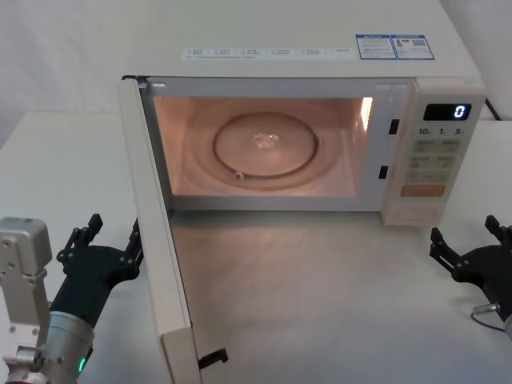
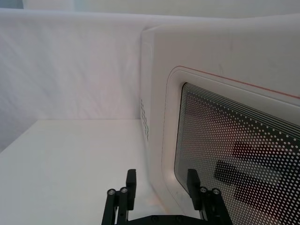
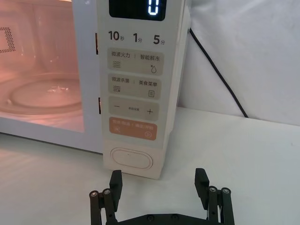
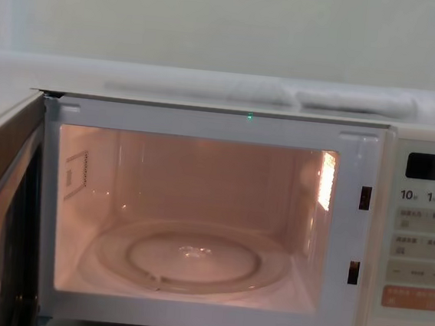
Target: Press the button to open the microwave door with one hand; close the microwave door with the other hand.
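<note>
Microwave door (image 1: 156,232) swung wide open toward near left, cavity lit. Left gripper (image 1: 106,240), fingers apart, sits just left of the door's outer face. Right gripper (image 1: 474,244), fingers apart, near right on counter (image 1: 320,304), short of the button (image 3: 132,159).

microwave door (image 4: 0,219) cut by chest view's left edge, small key labels (image 1: 436,148) unreadable

The cream microwave door (image 1: 156,240) with its dark dotted window is swung wide open on the left side, and the plain cream button (image 3: 132,159) is seen at the bottom of the control panel, untouched.
</note>
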